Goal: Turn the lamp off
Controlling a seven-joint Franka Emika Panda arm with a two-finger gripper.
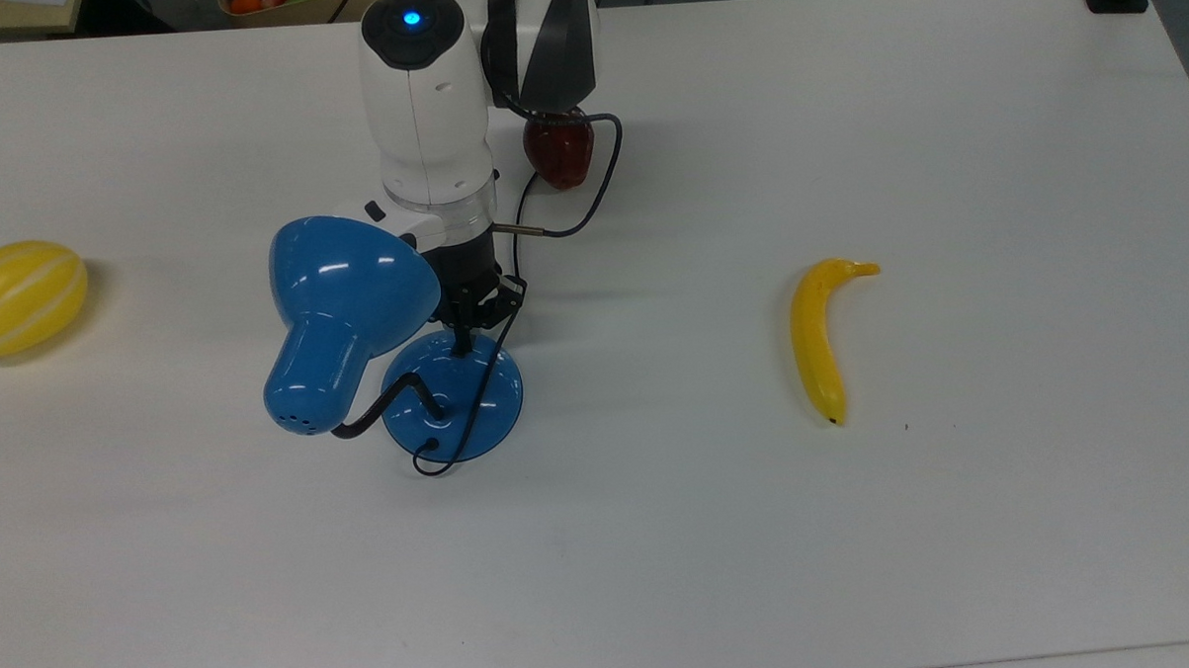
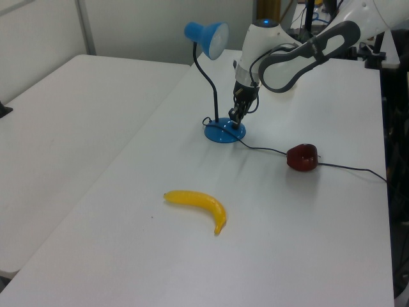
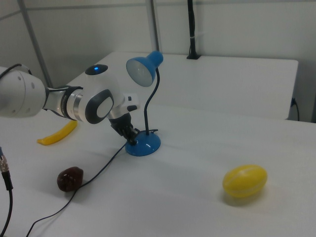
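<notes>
While the arm reaches down over the white table, its gripper sits with its black tip on the rim of the lamp's round blue base, on the side nearest the arm. The fingers look drawn together into one narrow point and hold nothing, though the lamp shade partly covers them in the top view. The lamp stands a little toward the top view's left of the table's middle; its black neck rises from the base and bends over to carry the glossy blue shade above the table, and in the right view the shade's pale inside faces the camera. Whether the bulb is lit is hard to tell. A black cord runs from the base across the table, past a dark red fruit near the arm. A banana lies well apart toward the top view's right, and a yellow melon rests at the top view's far left edge. The step in hand looks like the press on the switch on the base: the tip is at or just above it, but contact cannot be confirmed. The next move would call for a short, straight push down onto the switch, kept gentle so the light base does not slide or tip, then a lift clear of the neck and cord.
</notes>
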